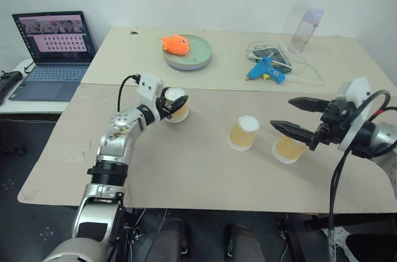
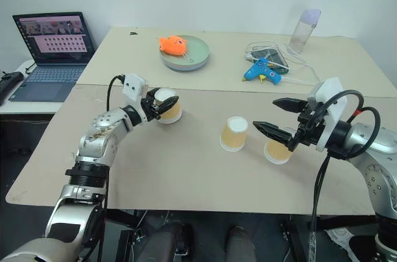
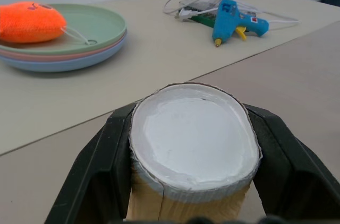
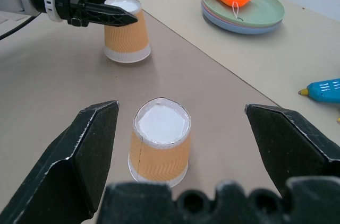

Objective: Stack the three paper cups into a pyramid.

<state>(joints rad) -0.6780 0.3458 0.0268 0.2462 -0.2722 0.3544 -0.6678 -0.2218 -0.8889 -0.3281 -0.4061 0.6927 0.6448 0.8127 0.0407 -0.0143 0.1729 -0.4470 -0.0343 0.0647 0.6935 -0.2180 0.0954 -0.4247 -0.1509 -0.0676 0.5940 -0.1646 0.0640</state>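
Three cups sit upside down on the table (image 1: 186,175): one (image 1: 177,105) clamped in the left gripper (image 1: 170,104), one (image 1: 243,133) mid-table, one (image 1: 289,149) beneath the right gripper (image 1: 291,117), whose two fingers stand wide apart. No pyramid yet.

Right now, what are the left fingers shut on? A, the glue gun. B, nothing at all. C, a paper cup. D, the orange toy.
C: the left fingers are clamped on both sides of an upside-down paper cup, while the glue gun and orange toy lie untouched farther back on the table.
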